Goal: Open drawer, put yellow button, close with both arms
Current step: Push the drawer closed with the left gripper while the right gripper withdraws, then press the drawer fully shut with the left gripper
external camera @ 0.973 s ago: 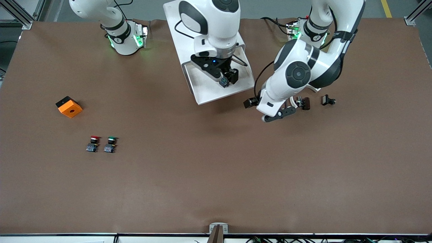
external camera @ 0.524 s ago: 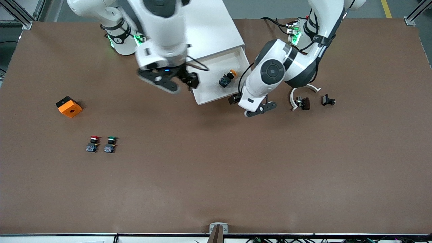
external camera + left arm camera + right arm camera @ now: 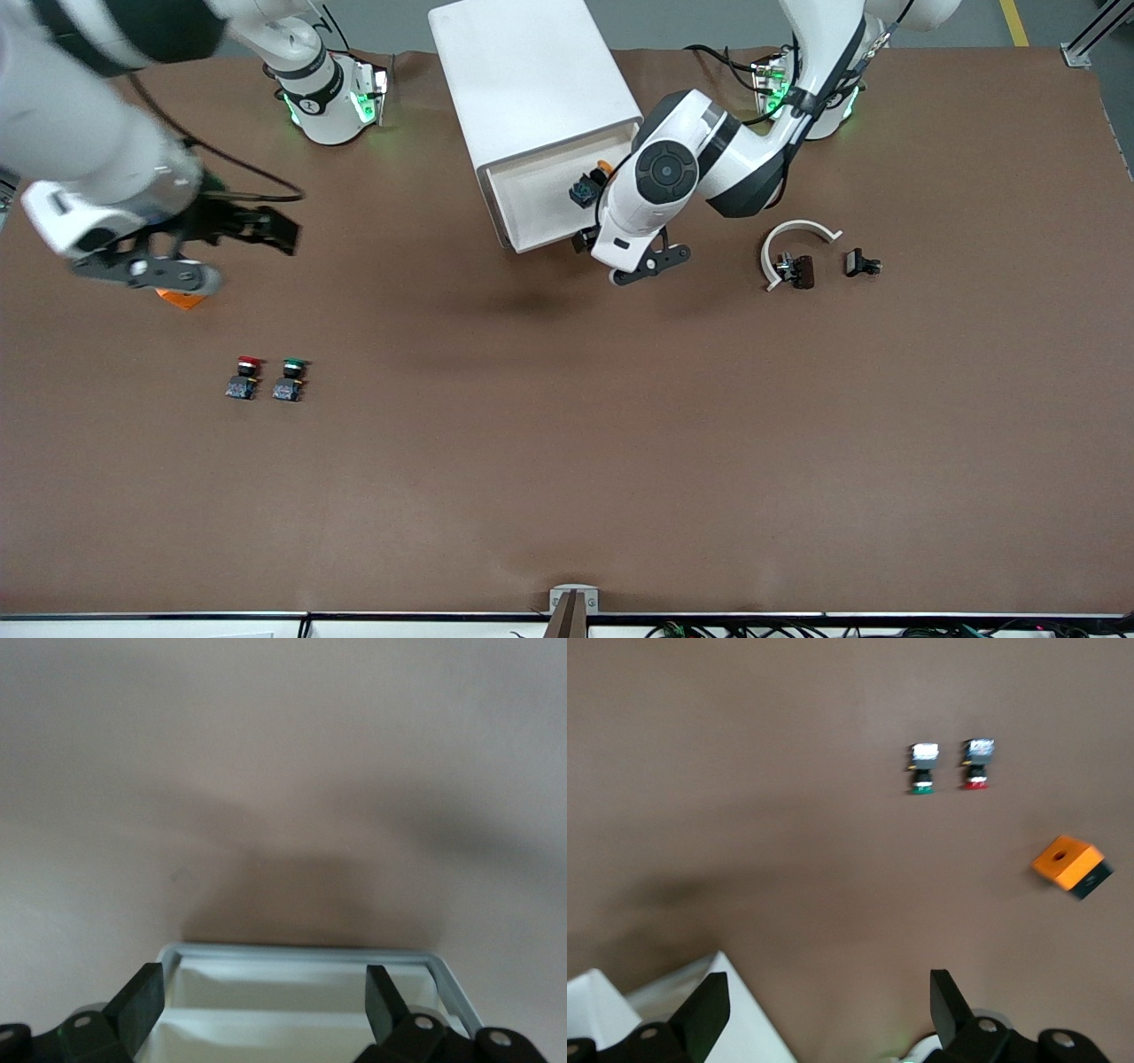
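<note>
Front view: left arm (image 3: pixel 673 173) half hides yellow button (image 3: pixel 588 185) in drawer (image 3: pixel 540 208); both jaws open.

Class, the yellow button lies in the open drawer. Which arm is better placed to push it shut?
Left. The left gripper hangs open at the drawer front; the right gripper, also open, is over the orange block.
</note>
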Controlling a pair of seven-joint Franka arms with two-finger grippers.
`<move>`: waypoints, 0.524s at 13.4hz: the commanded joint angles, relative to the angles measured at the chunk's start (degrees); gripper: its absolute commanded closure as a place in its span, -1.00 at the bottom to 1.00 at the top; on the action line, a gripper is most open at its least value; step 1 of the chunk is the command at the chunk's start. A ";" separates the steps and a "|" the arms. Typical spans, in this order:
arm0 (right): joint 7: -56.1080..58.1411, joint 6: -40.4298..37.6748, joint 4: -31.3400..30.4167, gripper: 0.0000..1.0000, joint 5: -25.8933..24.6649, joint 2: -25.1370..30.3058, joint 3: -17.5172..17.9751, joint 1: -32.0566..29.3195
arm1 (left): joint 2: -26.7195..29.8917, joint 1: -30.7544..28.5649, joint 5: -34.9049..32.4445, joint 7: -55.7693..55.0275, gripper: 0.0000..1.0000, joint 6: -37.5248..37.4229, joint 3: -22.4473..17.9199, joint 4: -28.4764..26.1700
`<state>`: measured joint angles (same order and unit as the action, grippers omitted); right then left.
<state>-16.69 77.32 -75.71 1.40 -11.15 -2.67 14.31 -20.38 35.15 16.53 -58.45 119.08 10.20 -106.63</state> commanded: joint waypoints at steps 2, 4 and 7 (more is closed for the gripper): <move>17.26 -1.90 -1.28 -1.00 0.62 0.96 1.26 -10.42 | -1.32 3.43 2.11 -1.40 -1.00 -0.16 0.26 0.28; 19.06 -2.87 -1.28 -1.00 0.53 0.78 1.26 -12.89 | -2.03 5.89 2.02 -3.68 -1.00 -0.16 0.17 0.37; 18.63 -3.06 -1.37 -1.00 0.62 0.60 1.18 -14.22 | -1.77 8.00 2.02 -5.62 -1.00 -0.33 0.26 0.28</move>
<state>2.02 74.53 -76.38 1.49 -11.14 -2.63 0.95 -22.52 41.98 17.67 -62.55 119.06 10.40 -106.63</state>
